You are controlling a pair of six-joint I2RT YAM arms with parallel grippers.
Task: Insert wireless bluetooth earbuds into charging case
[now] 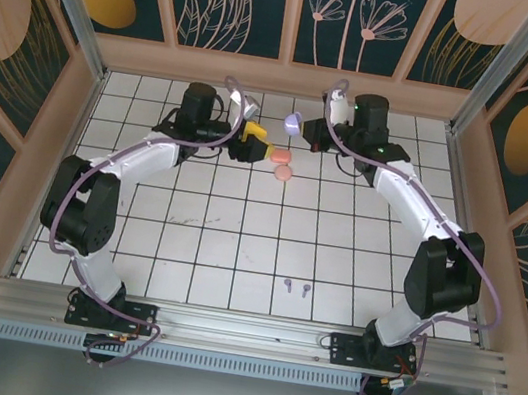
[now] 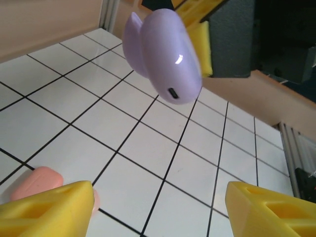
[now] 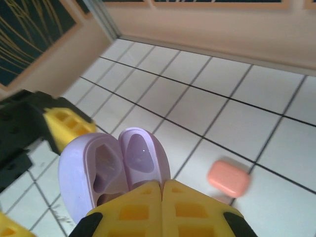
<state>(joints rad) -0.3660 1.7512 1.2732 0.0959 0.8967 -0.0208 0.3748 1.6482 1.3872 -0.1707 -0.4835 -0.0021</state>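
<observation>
The right end effector [image 3: 162,186] is closed on a purple charging case [image 3: 111,165]. It pinches the case at its near edge, at the bottom centre of the right wrist view. The case is hinged open, with both hollowed halves facing the camera. In the top view it hangs above the upper middle of the white tiled bench [image 1: 236,244], just right of the left arm's tip. From the left wrist it is seen in the upper centre of the frame, clear of the tiles, rounded back showing and a yellow finger [image 2: 201,47] against its right side.

The left end effector [image 2: 160,197] is open. Its two yellow fingers are spread to the lower corners of its wrist view with nothing between them, and it sits just left of the purple case without touching it.

Two tiny purple earbuds [image 1: 297,287] lie side by side on the bench in the lower centre of the top view, well apart from both arms and the case.

A coral case [image 1: 279,155] and a paler peach case [image 1: 285,174] rest closed on the tiles just below the purple one.
</observation>
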